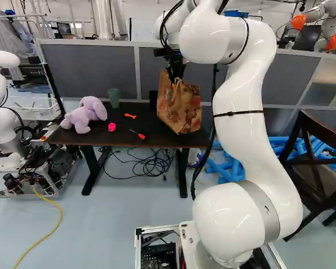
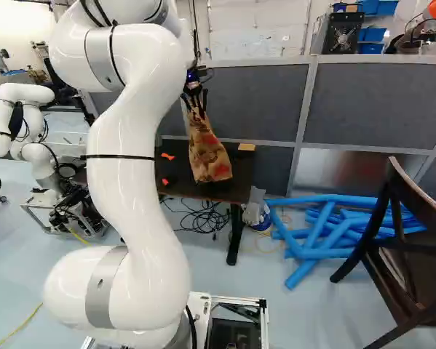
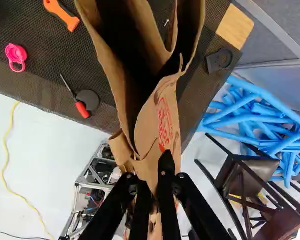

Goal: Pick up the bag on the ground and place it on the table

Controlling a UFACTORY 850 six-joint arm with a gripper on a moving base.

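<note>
Hiding part of the table [image 1: 111,139], the bag [image 1: 179,109] is upper centre in the left base view; in the right, it slants below the gripper [image 2: 195,100], table contact unclear. In the wrist view, fingers [image 3: 166,187] clench its rim, pads indistinct.

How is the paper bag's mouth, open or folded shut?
Open: in the wrist view, the paper bag gapes, its walls apart and the dark inside showing.

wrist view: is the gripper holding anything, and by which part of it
Yes, the gripper is shut on the brown paper bag, by the top rim at one side of its open mouth.
</note>
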